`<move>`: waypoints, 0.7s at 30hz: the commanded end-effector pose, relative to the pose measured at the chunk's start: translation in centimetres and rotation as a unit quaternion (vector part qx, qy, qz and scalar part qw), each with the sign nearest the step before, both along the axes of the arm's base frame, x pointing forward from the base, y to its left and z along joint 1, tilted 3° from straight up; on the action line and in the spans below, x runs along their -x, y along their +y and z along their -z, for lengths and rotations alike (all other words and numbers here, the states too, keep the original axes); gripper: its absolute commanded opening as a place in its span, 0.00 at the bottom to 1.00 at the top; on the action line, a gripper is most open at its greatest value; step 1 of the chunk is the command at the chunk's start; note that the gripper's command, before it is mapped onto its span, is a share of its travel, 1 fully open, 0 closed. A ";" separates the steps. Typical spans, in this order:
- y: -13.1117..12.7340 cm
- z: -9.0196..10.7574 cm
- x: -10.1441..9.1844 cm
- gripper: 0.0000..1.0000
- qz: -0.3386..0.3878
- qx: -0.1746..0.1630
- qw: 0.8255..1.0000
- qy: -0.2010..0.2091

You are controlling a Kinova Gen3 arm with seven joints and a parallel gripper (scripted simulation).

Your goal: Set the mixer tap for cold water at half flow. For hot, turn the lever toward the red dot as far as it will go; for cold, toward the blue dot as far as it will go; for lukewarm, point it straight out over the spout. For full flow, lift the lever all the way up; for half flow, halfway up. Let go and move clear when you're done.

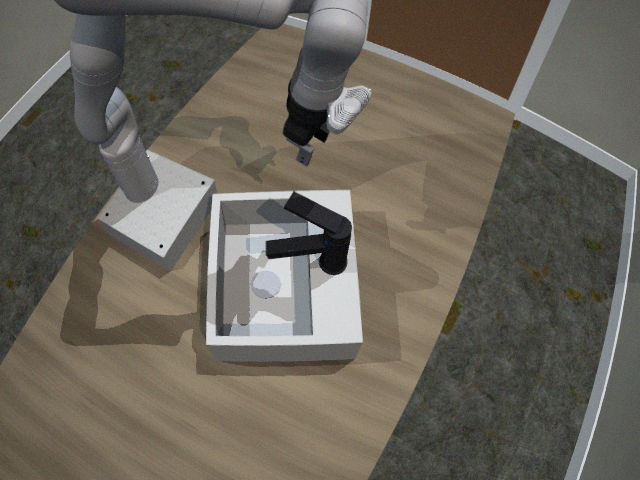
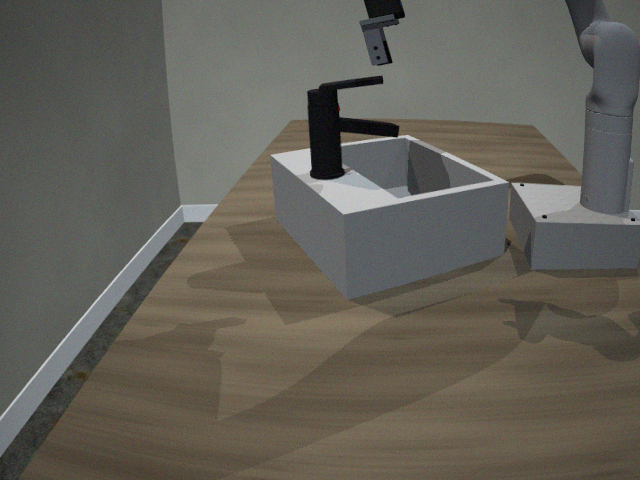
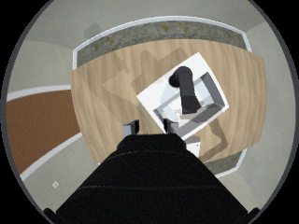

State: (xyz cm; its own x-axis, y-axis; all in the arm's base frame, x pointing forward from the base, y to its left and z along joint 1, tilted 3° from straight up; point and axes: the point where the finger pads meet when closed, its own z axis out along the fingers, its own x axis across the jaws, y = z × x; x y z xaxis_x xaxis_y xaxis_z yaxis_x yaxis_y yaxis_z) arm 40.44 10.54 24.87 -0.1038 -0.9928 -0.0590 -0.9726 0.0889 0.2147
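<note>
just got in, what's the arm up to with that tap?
The arm's claw is open, holds nothing and hangs in the air well off to one side of the tap's lever, not touching it. The black tap stands on the deck of a white sink, spout out over the basin. The lever is angled off to one side of the spout and looks only slightly raised. Nothing is gripped yet, so the cold, half-flow setting looks still to be done.

Arm (image 1: 330,56) bent over, tool (image 2: 378,45) pointing down, fingers fully apart, empty.
</note>
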 end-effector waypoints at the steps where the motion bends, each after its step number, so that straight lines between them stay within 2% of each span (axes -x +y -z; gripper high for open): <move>1: -0.2 -0.5 -0.1 1.00 0.003 0.000 1.000 -0.006; 5: -0.2 -0.5 -0.1 1.00 0.003 0.000 1.000 -0.006; 6: -1.5 -1.0 -0.5 1.00 -0.004 0.008 1.000 -0.022; 13: -1.5 -1.0 -0.5 1.00 -0.004 0.008 1.000 -0.022; 14: -2.6 -1.4 -0.9 1.00 -0.011 0.016 0.999 -0.037; 21: -2.6 -1.4 -0.9 1.00 -0.011 0.016 0.999 -0.037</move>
